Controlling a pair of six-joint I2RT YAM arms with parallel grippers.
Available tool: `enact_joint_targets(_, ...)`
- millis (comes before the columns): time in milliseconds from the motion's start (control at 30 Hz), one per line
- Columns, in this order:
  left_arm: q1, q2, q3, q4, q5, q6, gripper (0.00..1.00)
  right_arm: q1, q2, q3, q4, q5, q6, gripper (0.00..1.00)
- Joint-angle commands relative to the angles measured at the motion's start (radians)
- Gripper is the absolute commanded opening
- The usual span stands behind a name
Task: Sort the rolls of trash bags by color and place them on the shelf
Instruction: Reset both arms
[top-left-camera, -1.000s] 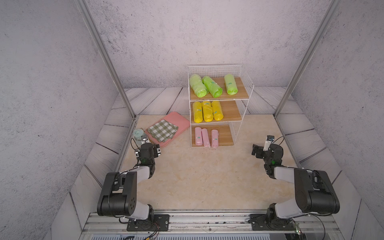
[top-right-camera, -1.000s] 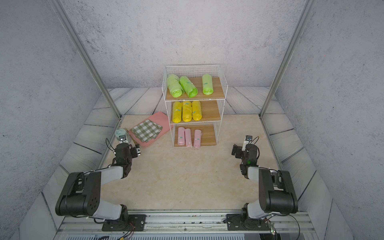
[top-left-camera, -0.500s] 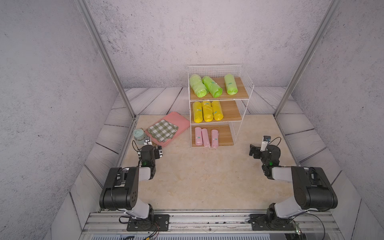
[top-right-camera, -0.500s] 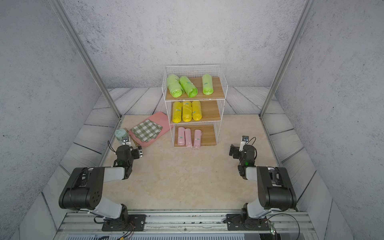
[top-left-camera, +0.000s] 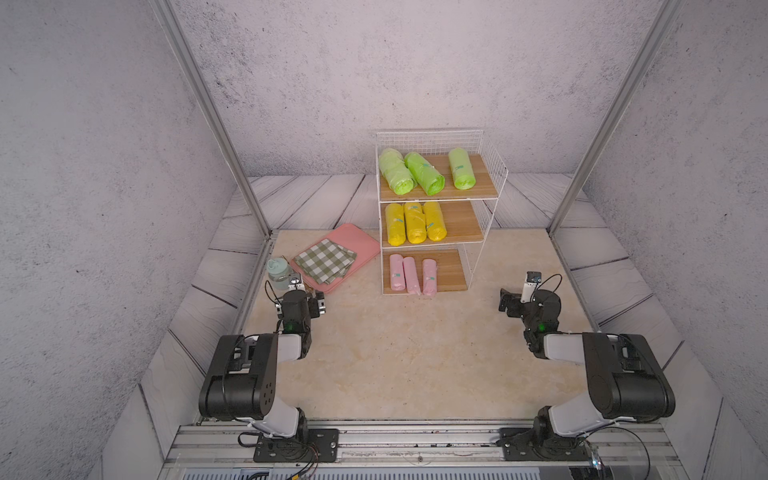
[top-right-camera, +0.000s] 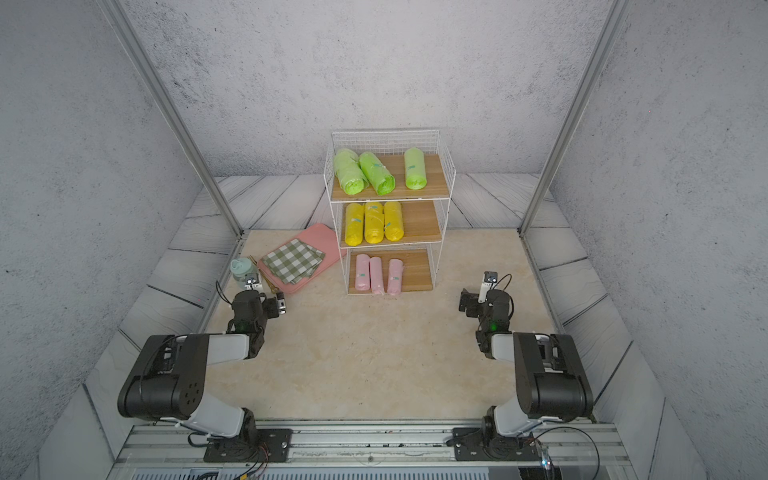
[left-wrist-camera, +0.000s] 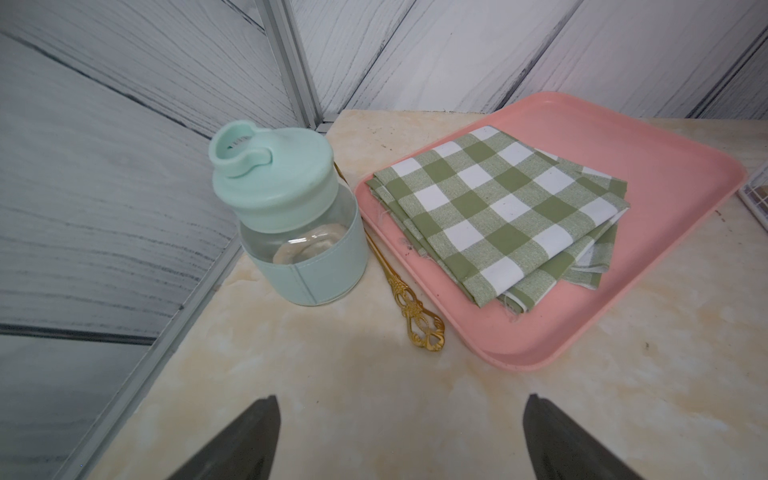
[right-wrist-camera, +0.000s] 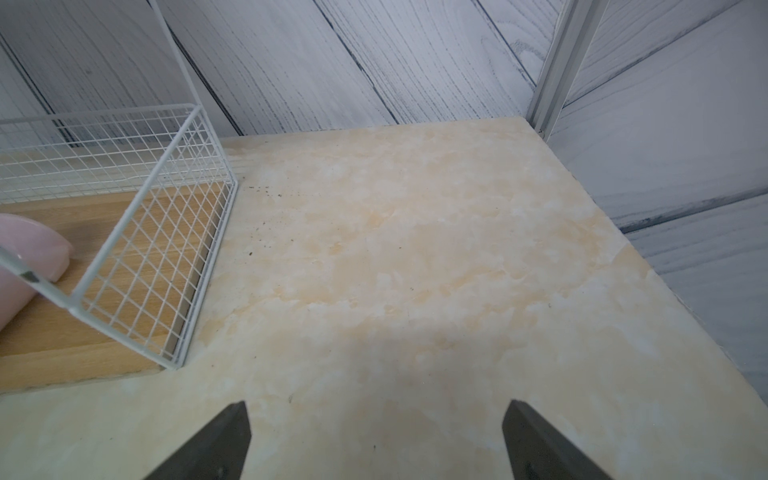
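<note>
1. In both top views the shelf (top-left-camera: 494, 174) stands at frame centre, towards the back of the desk (top-left-camera: 415, 353).
2. Each board carries three rolls of trash bags: top rolls (top-left-camera: 424, 178), middle rolls (top-left-camera: 414, 224), bottom rolls (top-left-camera: 409, 274).
3. A tray (top-left-camera: 357, 237) lies just left of the shelf, with a folded cloth (top-left-camera: 324, 262) on it.
4. A jar (top-left-camera: 277, 272) stands left of the tray, and a utensil (left-wrist-camera: 415, 307) lies between them.
5. The left gripper (top-left-camera: 307, 294) sits just below the tray's lower corner. The right gripper (top-left-camera: 516, 293) sits lower right of the shelf.

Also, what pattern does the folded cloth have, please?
The cloth is green-and-white checked; clearest in the left wrist view.
</note>
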Motion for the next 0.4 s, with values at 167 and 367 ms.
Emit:
enact_joint_targets(167,0.001,-0.003,0.020,0.000,0.002,0.009,0.97,0.004,0.012,0.008,0.000,0.015,-0.006,0.99)
enact_joint_targets(367,-0.002,-0.011,0.008,0.013,0.013,0.015,0.97,0.004,0.012,0.008,0.000,0.015,-0.003,0.99)
